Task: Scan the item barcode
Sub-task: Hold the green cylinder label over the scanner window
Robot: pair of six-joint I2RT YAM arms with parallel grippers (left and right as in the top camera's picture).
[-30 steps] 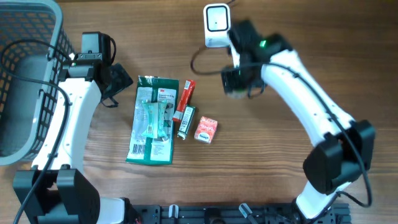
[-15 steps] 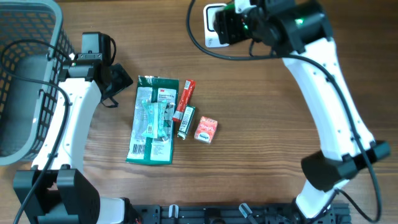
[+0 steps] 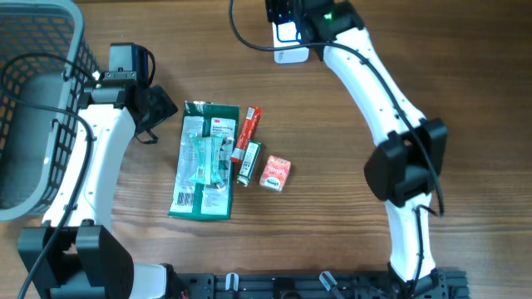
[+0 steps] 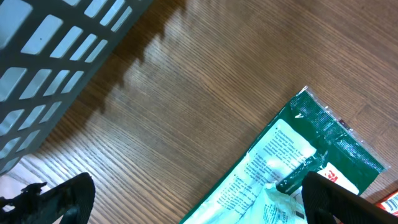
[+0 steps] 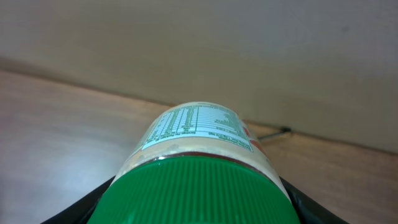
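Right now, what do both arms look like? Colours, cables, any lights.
Both have white rounded link shells and black joint housings. A black cable runs along the left arm to its black left tool. The right arm shows a green light near its black right tool, with a loose cable looping off.

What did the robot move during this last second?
The right gripper, holding the green-lidded jar, swung from beside the white scanner toward the table's far edge, over it. The left gripper, open, the green packet and the red box stayed put.
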